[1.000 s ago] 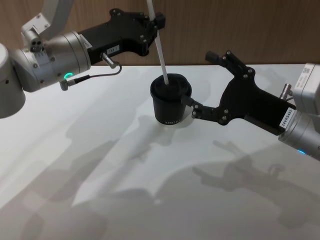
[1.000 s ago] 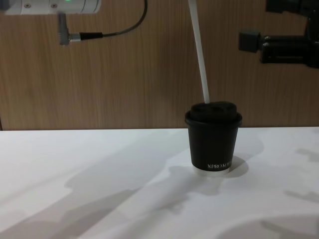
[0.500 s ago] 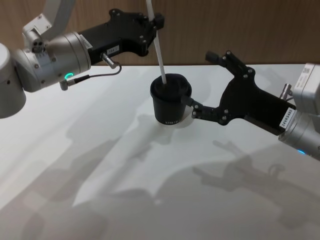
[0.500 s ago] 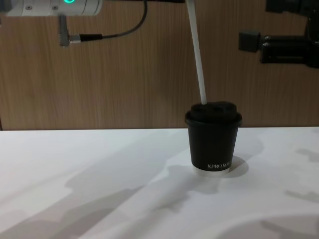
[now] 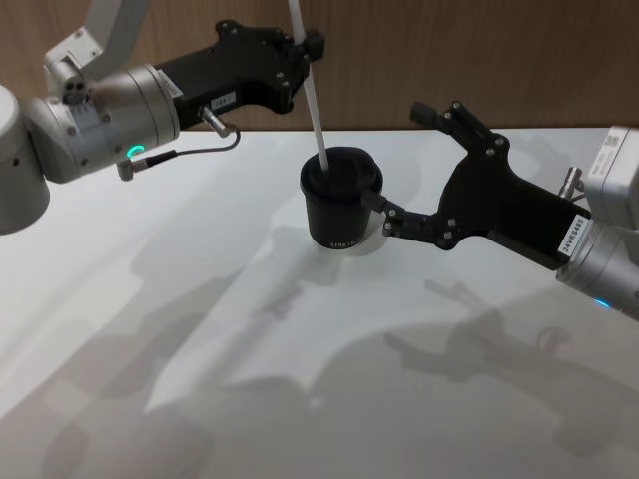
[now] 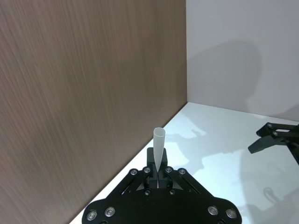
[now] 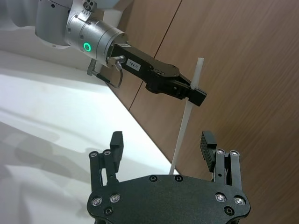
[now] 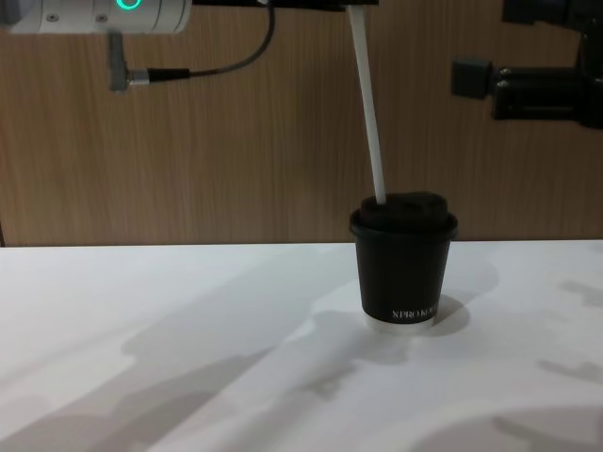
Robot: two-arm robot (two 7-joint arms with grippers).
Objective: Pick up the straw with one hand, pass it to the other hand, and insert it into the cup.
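My left gripper (image 5: 306, 45), black with a silver wrist and a green ring light, is shut on the white straw (image 5: 314, 100) above the cup. The straw (image 8: 368, 104) slants down, and its lower end meets the left part of the black domed lid; I cannot tell whether it has entered the lid. The black cup (image 8: 405, 268) with white "XPRO" lettering stands upright on the white table. To its right, my right gripper (image 5: 396, 157) is open with nothing between its fingers. The right wrist view shows the straw (image 7: 189, 112) beyond the right gripper (image 7: 161, 142).
A wooden wall (image 8: 236, 160) runs close behind the table's far edge. A thin black cable (image 5: 205, 148) loops under the left wrist. The white table (image 5: 250, 379) stretches bare toward me in front of the cup.
The left gripper has shifted a little left and down with the straw. The straw's lower end has slid left across the lid and sunk slightly. The right arm has not moved.
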